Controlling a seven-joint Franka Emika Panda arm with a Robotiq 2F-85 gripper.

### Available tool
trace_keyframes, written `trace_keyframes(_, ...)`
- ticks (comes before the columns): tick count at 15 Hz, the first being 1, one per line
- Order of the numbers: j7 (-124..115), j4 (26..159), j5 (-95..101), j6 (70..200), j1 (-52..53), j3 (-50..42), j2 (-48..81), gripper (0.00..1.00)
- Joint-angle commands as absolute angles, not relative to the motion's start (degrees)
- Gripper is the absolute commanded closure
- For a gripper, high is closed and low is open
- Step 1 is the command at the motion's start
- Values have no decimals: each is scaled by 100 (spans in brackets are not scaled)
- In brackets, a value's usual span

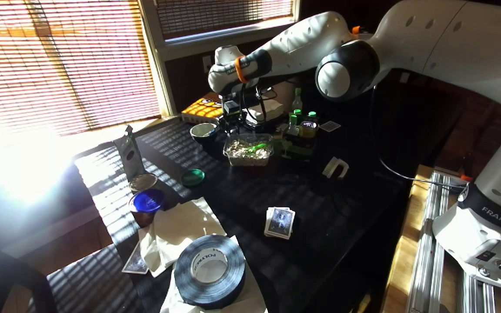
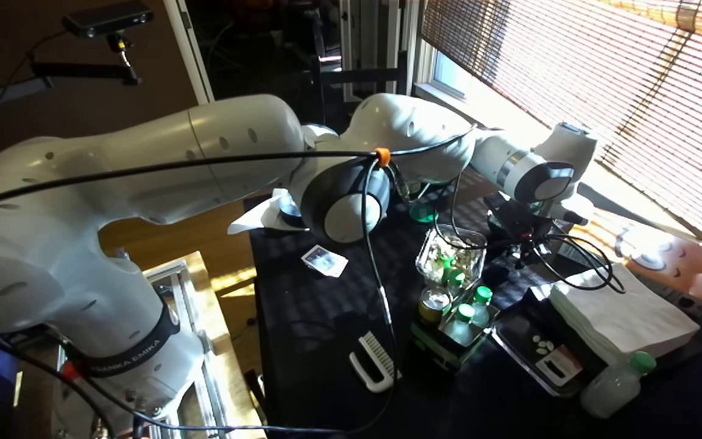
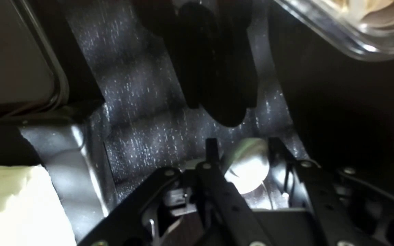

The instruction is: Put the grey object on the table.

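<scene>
The dark table [image 1: 242, 189] has a faintly ribbed surface, which also shows in the wrist view [image 3: 142, 112]. My gripper [image 3: 244, 145] points down over the table's window side. In the wrist view its fingers are partly closed around a small rounded pale object [image 3: 248, 167], bright with glare and grey-green at its upper edge. Its rounded shadow sticks out between the finger shadows on the table. In an exterior view the gripper [image 1: 228, 127] hangs behind the clear container, beside a bowl. I make out no flat grey slab; I cannot tell whether the held thing is the grey object.
A clear food container [image 1: 233, 157] with a green fork stands beside the gripper. A bowl [image 1: 204, 129], a napkin stack [image 2: 625, 311], a black tray [image 2: 521, 361] and green-capped bottles surround it. A brush [image 2: 375, 363] and cards [image 1: 280, 222] lie nearer the base.
</scene>
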State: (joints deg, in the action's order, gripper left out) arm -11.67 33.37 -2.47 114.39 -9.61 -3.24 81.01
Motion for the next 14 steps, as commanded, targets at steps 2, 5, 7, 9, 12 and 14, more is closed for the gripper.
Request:
trace_keyframes(2,-1489,2962,-211,11351,-970,-483,8326,42)
trace_keyframes(5,-1380,3023,-267,10889,-1029,-464,8041,21)
trace_keyframes(7,-1167,2976,-335,10589,-1117,-374,7783,7)
trace_keyframes(9,-967,2889,-287,10262,-1191,-407,7439,0)
trace_keyframes(12,-183,2042,-359,9570,-1519,-215,7304,0)
trace_keyframes(14,-374,2457,-274,9906,-1424,-272,7165,0)
